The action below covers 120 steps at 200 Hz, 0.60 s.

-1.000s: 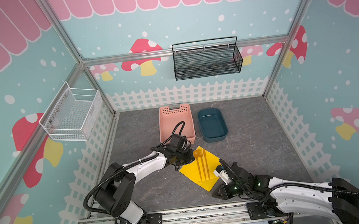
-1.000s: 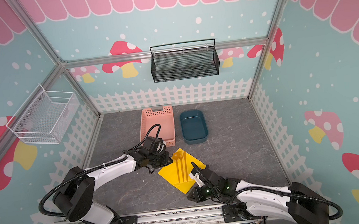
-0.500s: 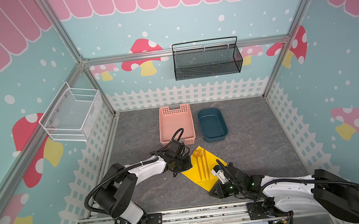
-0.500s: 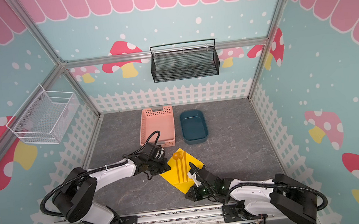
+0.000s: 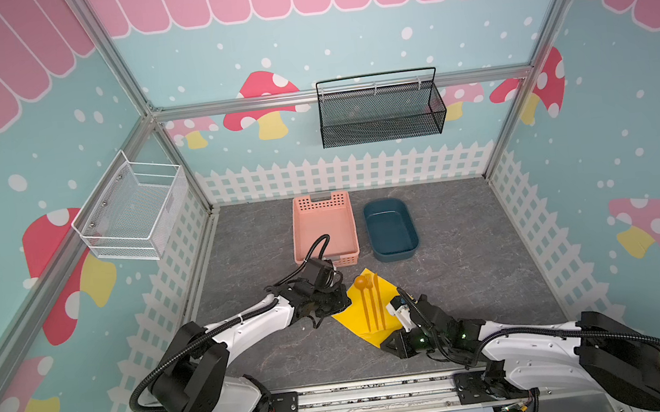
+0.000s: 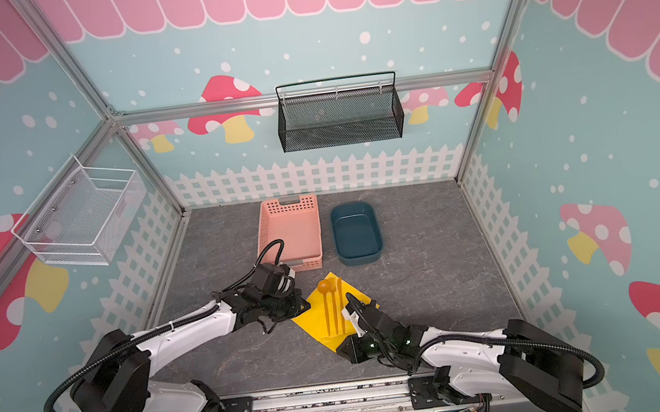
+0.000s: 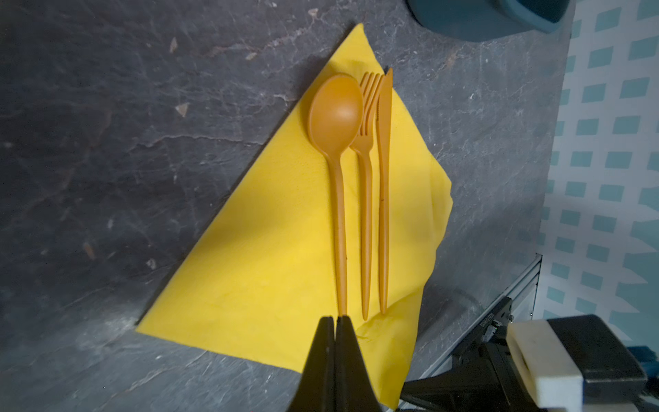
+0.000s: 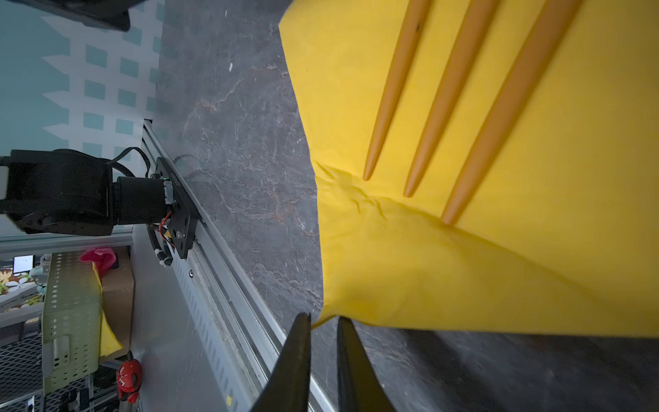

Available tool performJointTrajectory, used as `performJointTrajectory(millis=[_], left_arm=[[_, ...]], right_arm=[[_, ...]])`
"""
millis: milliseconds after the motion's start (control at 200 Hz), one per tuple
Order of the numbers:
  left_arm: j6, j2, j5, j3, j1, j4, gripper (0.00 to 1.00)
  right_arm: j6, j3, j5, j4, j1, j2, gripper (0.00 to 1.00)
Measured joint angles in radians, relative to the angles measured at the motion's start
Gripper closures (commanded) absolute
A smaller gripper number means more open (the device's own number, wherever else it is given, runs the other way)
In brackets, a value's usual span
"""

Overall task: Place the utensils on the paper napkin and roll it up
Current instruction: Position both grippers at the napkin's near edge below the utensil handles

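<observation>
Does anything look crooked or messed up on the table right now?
Only the paper napkin: it is wrinkled just past the utensils' handle tips, and its near corner lifts up at the right gripper, jaws slightly apart. The utensils lie straight, side by side.

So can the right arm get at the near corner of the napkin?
Probably yes: the right claw sits astride the napkin corner, with bare table around it and the utensils further in.

1. The basket [image 5: 299, 235] stands left of the tub [image 5: 369, 228], both toward the table's [image 5: 470, 242] back;
2. the paper napkin [image 5: 350, 311] lies before them;
3. on it, side by side: spoon [image 6: 322, 286] left, fork [image 6: 334, 307] between, knife [image 6: 341, 306] right;
4. left gripper [image 7: 335, 321] at its left corner, right gripper [image 8: 322, 321] at its near corner.
</observation>
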Motion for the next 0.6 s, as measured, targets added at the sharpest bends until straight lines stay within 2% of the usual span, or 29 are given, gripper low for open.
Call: performJointTrajectory(millis=[285,600], left_arm=[[0.003,-0.059,-0.005,-0.001,-0.027,-0.056,1.0],[0.019,-0.08,0.005,-0.041,-0.137,-0.084,1.0]], right_arm=[[-0.017,0.018,0.051,0.001,-0.028,-0.006,0.77],[-0.028,0.035,0.048,0.001,-0.055,0.023,0.77]])
